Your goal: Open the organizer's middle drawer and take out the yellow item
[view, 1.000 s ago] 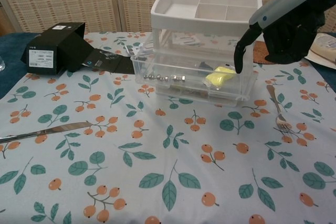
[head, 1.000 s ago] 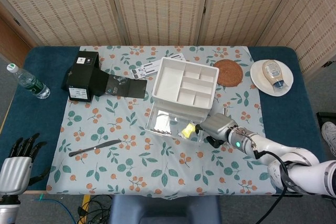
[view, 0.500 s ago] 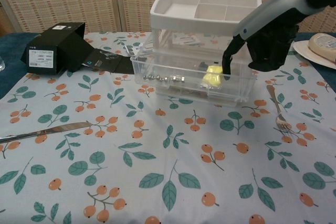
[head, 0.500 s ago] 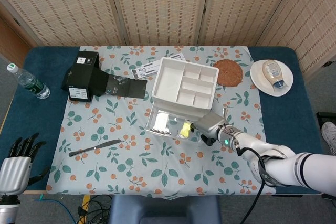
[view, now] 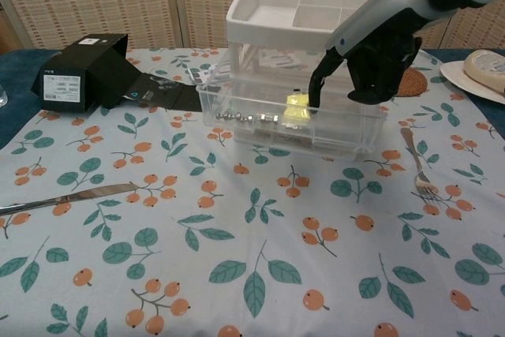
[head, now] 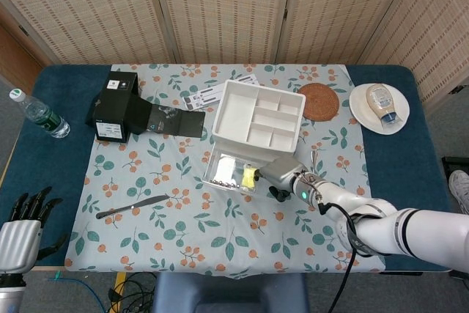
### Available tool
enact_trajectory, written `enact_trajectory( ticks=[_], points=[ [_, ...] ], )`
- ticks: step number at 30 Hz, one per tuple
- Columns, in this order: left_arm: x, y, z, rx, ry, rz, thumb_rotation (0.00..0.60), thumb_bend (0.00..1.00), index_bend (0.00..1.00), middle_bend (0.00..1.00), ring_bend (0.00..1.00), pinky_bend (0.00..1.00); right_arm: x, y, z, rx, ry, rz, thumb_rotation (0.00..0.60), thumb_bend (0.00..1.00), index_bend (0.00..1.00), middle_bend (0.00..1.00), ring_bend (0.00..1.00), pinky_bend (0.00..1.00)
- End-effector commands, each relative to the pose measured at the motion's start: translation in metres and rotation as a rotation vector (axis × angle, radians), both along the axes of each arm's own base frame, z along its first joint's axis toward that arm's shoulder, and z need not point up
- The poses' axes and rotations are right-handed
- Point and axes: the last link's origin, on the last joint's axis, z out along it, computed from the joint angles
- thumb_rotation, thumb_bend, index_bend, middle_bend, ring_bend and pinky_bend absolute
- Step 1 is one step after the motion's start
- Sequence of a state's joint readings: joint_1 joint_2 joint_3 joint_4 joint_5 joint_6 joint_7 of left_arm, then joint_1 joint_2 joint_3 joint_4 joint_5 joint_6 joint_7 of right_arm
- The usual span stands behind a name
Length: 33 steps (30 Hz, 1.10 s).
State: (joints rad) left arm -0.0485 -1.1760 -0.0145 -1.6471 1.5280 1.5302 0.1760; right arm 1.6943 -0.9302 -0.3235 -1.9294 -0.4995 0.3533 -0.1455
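The organizer (head: 258, 119) (view: 312, 5) has a white compartment tray on top and clear drawers below. Its middle drawer (head: 220, 170) (view: 237, 108) is pulled out toward me. The yellow item (head: 250, 176) (view: 297, 108) lies inside the drawer, beside a row of small metal pieces (view: 248, 117). My right hand (head: 282, 174) (view: 371, 53) reaches over the drawer's right part. One dark finger (view: 317, 83) dips in and touches the yellow item's right side; no grip on it shows. My left hand (head: 22, 229) hangs off the table's near left corner with fingers spread, holding nothing.
A black box (head: 113, 108) (view: 79, 73) with its flap open lies at the back left. A knife (head: 132, 206) (view: 63, 197) rests near the front left, a fork (view: 416, 163) right of the drawer. Further off are a water bottle (head: 40, 115), a cork coaster (head: 320, 100) and a plate (head: 381, 104).
My right hand has moved left over the open drawer, and the yellow item has slid left along the drawer with the fingertip against it. The left hand has stayed put.
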Motion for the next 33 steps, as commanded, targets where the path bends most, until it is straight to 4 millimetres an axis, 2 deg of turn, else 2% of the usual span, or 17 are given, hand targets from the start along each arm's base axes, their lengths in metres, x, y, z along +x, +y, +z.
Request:
enact_trajectory(
  ticks=[1, 25, 33],
  points=[
    [0.000, 0.000, 0.000, 0.000, 0.000, -0.002, 0.600, 0.22, 0.23, 0.11, 0.13, 0.08, 0.002, 0.000, -0.001, 0.003, -0.005, -0.009, 0.600, 0.71, 0.14, 0.91, 1.00, 1.00],
    [-0.001, 0.000, 0.000, 0.000, 0.003, 0.005, 0.600, 0.22, 0.23, 0.11, 0.13, 0.08, 0.015, -0.010, -0.011, -0.009, -0.049, -0.025, 0.600, 0.71, 0.10, 0.91, 1.00, 1.00],
    [-0.002, 0.000, 0.001, 0.002, 0.003, 0.005, 0.600, 0.22, 0.23, 0.11, 0.13, 0.08, 0.021, -0.004, -0.006, -0.050, -0.103, 0.037, 0.600, 0.71, 0.10, 0.91, 1.00, 1.00]
  ],
)
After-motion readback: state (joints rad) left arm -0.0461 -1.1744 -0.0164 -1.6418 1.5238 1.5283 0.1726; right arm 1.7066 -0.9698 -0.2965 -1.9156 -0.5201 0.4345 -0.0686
